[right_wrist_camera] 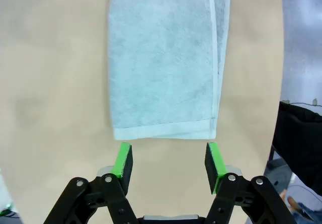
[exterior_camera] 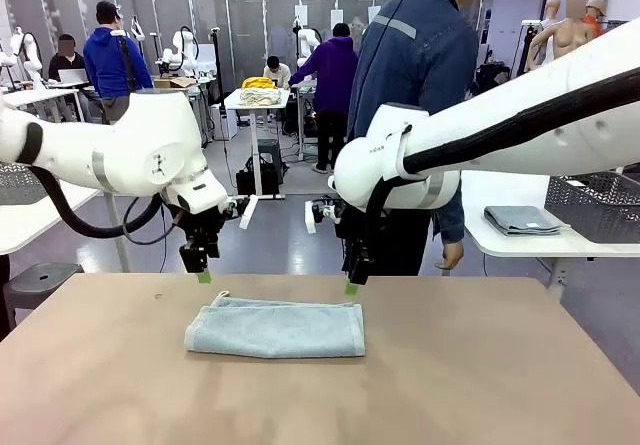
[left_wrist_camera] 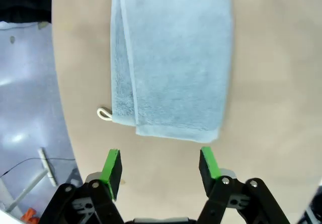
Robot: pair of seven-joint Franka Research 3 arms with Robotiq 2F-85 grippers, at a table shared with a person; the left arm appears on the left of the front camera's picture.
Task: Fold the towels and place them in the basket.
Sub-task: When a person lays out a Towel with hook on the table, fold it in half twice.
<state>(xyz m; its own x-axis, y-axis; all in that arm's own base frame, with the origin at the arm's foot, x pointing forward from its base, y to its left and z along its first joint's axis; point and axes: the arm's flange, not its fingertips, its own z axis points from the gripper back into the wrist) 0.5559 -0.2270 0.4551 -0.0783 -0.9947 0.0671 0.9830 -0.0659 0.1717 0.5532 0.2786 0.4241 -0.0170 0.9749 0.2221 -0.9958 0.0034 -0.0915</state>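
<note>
A pale blue-grey towel (exterior_camera: 277, 327) lies folded in a long strip on the brown table (exterior_camera: 480, 385), its corner loop (left_wrist_camera: 104, 114) at the left end. My left gripper (exterior_camera: 204, 273) hovers open well above the table, off the towel's left end, with nothing between its green pads (left_wrist_camera: 111, 166). My right gripper (exterior_camera: 351, 283) hangs open over the far right corner, also empty. In the left wrist view the towel (left_wrist_camera: 171, 58) stretches away from the fingers; the right wrist view shows its other short edge (right_wrist_camera: 165, 131) just ahead of the pads. A dark grey mesh basket (exterior_camera: 597, 205) stands on the white side table at right.
A person in a dark denim jacket (exterior_camera: 420, 65) stands at the table's far side, behind my right arm. A second folded grey cloth (exterior_camera: 522, 220) lies on the white side table (exterior_camera: 520, 245) beside the basket. Bare tabletop surrounds the towel.
</note>
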